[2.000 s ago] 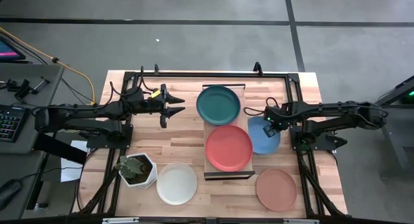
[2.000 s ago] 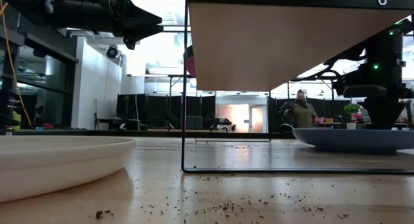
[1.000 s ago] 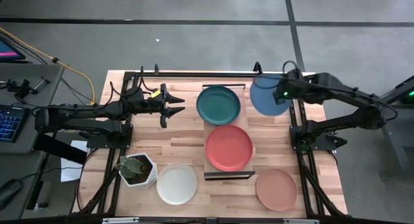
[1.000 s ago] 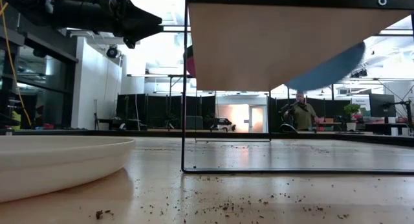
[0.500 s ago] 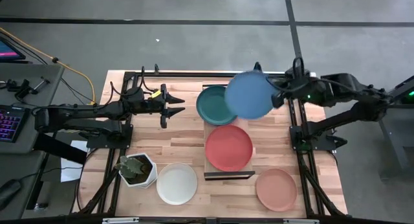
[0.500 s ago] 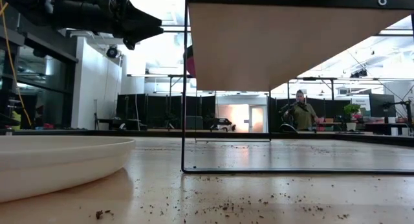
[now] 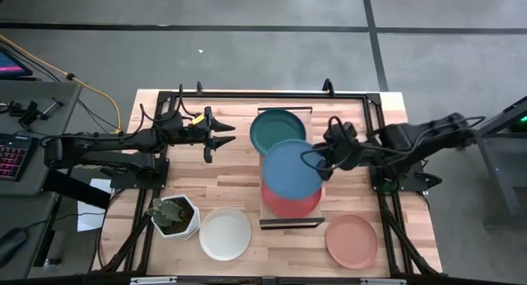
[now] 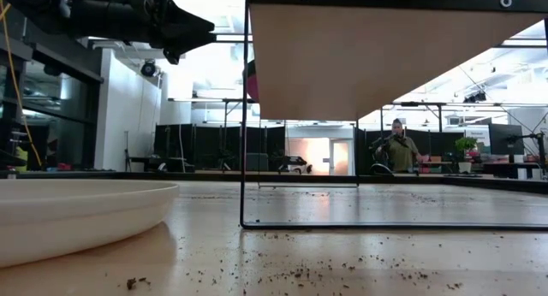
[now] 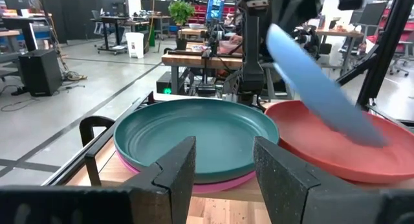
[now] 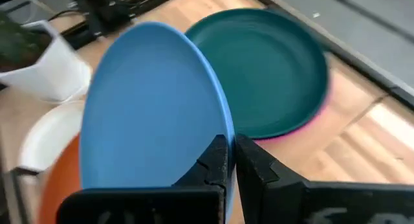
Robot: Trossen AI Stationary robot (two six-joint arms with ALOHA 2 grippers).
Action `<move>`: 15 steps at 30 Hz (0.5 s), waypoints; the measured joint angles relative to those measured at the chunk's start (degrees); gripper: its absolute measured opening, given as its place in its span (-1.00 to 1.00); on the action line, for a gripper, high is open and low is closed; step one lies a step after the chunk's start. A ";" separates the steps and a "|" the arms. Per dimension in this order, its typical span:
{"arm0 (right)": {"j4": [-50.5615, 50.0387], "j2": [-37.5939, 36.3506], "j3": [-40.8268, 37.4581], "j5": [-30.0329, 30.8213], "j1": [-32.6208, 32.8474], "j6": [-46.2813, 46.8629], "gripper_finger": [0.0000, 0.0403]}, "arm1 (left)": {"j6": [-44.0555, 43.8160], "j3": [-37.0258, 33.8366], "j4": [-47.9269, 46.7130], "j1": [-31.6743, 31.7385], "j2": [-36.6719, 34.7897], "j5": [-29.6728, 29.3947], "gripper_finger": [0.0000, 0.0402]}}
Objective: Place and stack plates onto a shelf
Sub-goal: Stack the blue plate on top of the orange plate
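Note:
My right gripper (image 7: pixel 323 160) is shut on the light blue plate (image 7: pixel 291 168), holding it tilted above the coral red plate (image 7: pixel 290 204) on the shelf (image 7: pixel 267 217). On the shelf's far half the dark teal plate (image 7: pixel 277 130) lies on the magenta pink plate (image 9: pixel 213 183). The white plate (image 7: pixel 225 233) and the salmon tan plate (image 7: pixel 351 240) rest flat on the table near its front edge. My left gripper (image 7: pixel 224 137) hangs level and open, left of the teal plate, touching nothing. My right gripper pinches the light blue plate's rim (image 10: pixel 223 130) between its two fingers, on the side toward the table's right edge. The fingers come from the right, slanting down. The plate is lifted clear and tilted, sloping down over the coral red plate (image 9: pixel 323 153).
A white hexagonal plant pot (image 7: pixel 174 216) stands at the near left beside the white plate. The shelf's board (image 8: pixel 368 56) stands raised on a thin dark frame. A person stands far off in the room behind the table.
My right gripper has risen from the middle of the table's right side and moved toward the left. The light blue plate has gone with it, past the teal plate, and now hangs tilted over the coral red plate.

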 joint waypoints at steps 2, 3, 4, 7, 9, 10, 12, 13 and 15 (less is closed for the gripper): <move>0.94 0.37 0.02 -1.80 0.05 0.03 -1.00 | -0.02 0.00 -0.02 0.00 0.01 0.00 -0.28; 1.23 0.42 0.03 -2.47 0.05 0.08 -1.00 | -0.02 0.00 -0.02 0.00 -0.02 0.00 -0.28; 1.27 0.43 0.05 -3.03 0.05 0.23 -1.00 | -0.02 0.00 -0.02 -0.02 -0.02 0.00 -0.28; 0.69 0.43 0.07 -4.97 0.01 1.05 -1.00 | -0.02 0.00 -0.03 -0.01 0.00 0.00 -0.28; 0.34 0.43 0.07 -6.05 0.01 1.13 -1.00 | -0.03 0.00 -0.04 0.00 0.00 0.00 -0.28; 0.36 0.43 0.04 -6.19 0.03 1.26 -1.00 | -0.04 0.00 -0.04 -0.02 -0.01 0.00 -0.28; 0.16 0.41 -0.27 -6.79 0.02 1.38 -1.00 | -0.04 0.00 -0.04 0.00 0.00 0.00 -0.28; -0.25 0.46 -0.28 -7.21 0.01 1.40 -1.00 | -0.04 0.00 -0.06 0.00 0.01 0.00 -0.28; -1.24 0.47 -0.28 -8.25 0.01 1.51 -1.00 | -0.04 0.00 -0.08 -0.01 -0.02 0.00 -0.28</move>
